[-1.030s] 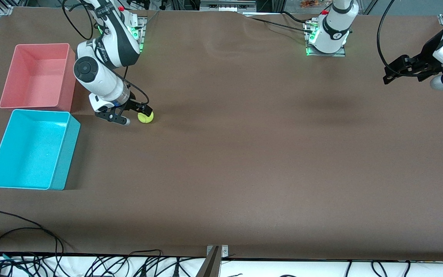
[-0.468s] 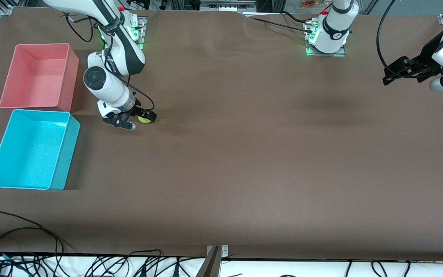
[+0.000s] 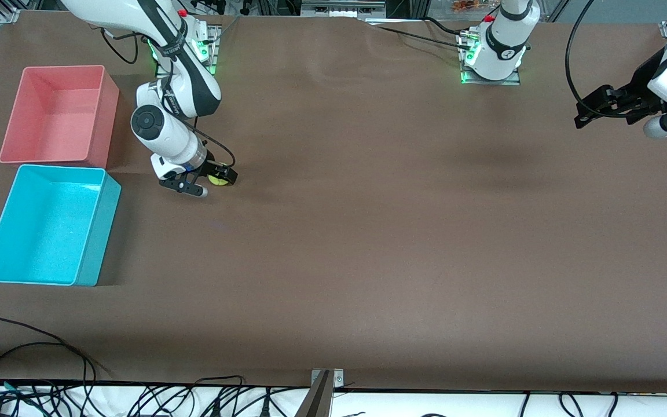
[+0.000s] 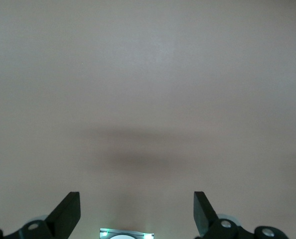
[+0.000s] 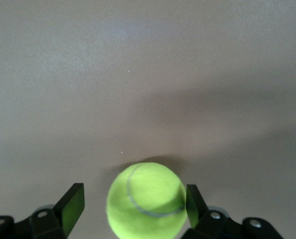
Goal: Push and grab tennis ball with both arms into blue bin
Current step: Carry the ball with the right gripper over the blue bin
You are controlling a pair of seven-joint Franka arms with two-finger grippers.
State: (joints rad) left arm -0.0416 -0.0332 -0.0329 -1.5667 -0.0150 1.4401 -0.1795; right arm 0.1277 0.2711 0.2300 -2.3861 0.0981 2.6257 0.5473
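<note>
The tennis ball [image 3: 216, 179] lies on the brown worktop [image 3: 368, 231], near the blue bin [image 3: 102, 231] on the side toward the left arm's end and a little farther from the front camera than the bin's middle. The right claw [image 3: 209, 182] is down at the ball with its fingers [image 5: 72, 203] apart on either side of it; in the right wrist view one finger touches the ball [image 5: 147, 200] while a gap shows at the other, so no grip is made. A pink bin [image 3: 107, 110] stands just beside the blue bin, farther from the camera. The left claw [image 3: 583, 114] waits with its fingers spread and empty, high over the worktop's left-arm end, well apart from the blue bin.
</note>
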